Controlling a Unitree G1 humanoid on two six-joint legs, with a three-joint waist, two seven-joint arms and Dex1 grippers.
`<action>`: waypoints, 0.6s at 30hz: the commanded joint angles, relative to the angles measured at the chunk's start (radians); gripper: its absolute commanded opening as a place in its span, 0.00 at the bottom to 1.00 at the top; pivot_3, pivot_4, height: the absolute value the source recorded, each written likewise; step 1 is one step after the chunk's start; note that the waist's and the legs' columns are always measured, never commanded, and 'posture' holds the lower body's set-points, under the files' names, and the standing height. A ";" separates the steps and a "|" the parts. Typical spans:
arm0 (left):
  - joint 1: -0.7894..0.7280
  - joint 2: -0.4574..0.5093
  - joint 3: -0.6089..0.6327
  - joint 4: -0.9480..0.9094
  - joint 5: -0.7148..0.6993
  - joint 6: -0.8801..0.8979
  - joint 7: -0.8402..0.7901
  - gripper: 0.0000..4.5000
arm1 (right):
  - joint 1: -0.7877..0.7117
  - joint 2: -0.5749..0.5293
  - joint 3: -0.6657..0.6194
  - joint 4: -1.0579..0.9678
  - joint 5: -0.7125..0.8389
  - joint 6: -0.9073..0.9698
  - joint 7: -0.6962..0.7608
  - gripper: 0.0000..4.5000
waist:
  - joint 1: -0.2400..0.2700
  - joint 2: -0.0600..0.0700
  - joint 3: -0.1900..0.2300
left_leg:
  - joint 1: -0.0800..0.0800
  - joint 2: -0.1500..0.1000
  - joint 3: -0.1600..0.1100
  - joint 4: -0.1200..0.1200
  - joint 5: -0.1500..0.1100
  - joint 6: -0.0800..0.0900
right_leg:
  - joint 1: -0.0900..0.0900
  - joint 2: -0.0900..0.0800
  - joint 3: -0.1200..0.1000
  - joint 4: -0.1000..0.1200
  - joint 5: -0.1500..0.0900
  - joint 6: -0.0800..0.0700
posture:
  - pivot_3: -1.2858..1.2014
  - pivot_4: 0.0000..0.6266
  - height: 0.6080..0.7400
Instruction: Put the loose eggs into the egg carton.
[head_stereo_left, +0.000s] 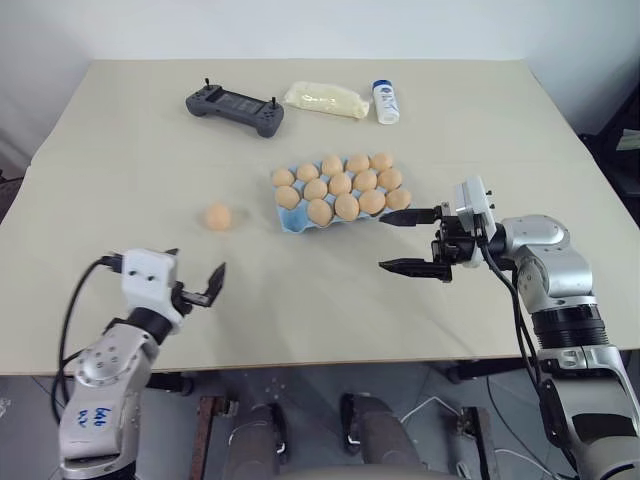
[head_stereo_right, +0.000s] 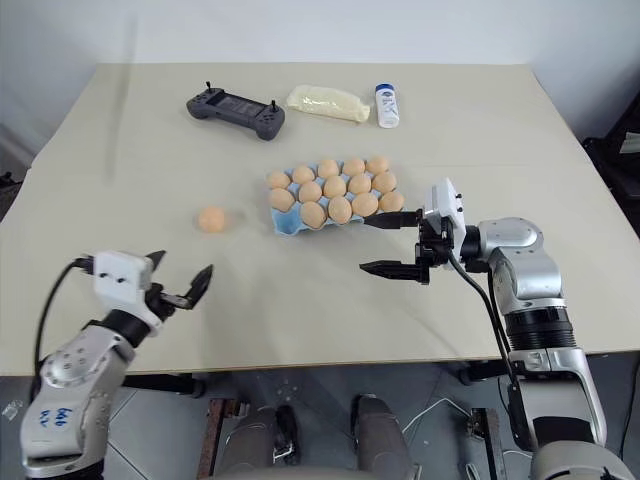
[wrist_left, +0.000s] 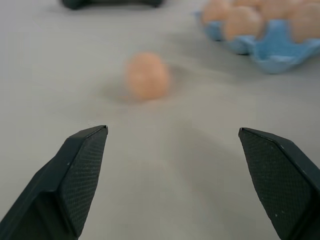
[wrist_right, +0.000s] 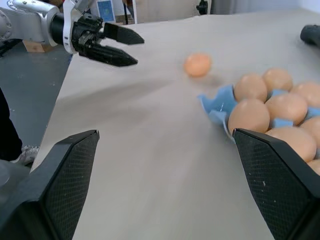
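Loose eggs: one smooth tan oval (head_stereo_left: 217, 216) lay on the matte beige table (head_stereo_left: 120, 130), left of the carton.
Egg carton (head_stereo_left: 290, 223): light blue, moulded, scalloped; fourteen eggs sat inside.
Left gripper (head_stereo_left: 196, 281): fingers spread wide, empty.
Right gripper (head_stereo_left: 407, 241): fingers spread wide, empty, beside the carton.

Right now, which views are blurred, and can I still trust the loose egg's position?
Left wrist view: the loose egg and egg carton are soft. Right wrist view: table mostly clear. Left eye view: sharp, egg alone beside the carton; trust that.
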 joint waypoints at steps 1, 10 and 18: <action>-0.035 0.015 0.027 0.007 -0.014 -0.028 0.005 0.99 | -0.022 0.004 -0.011 0.012 0.006 -0.027 0.016 1.00 | 0.000 0.000 0.000 | 0.000 0.000 0.000 0.000 0.000 0.000 | 0.000 0.000 0.000 -0.001 0.000 0.000 | 0.52 0.24 1.00; -0.335 0.017 -0.037 0.316 0.036 -0.031 0.080 0.99 | -0.036 0.016 -0.003 0.031 -0.007 -0.039 0.017 1.00 | 0.001 0.000 0.000 | 0.000 0.000 0.001 0.000 0.001 -0.003 | 0.000 0.001 -0.001 0.000 0.001 0.002 | 0.52 0.24 1.00; -0.558 0.007 -0.135 0.629 0.077 -0.128 0.067 0.99 | -0.025 0.011 -0.004 0.009 -0.008 -0.028 0.013 1.00 | 0.004 0.000 0.000 | -0.001 0.001 0.002 0.000 0.004 -0.003 | -0.001 0.003 -0.001 0.000 0.001 0.003 | 0.52 0.24 1.00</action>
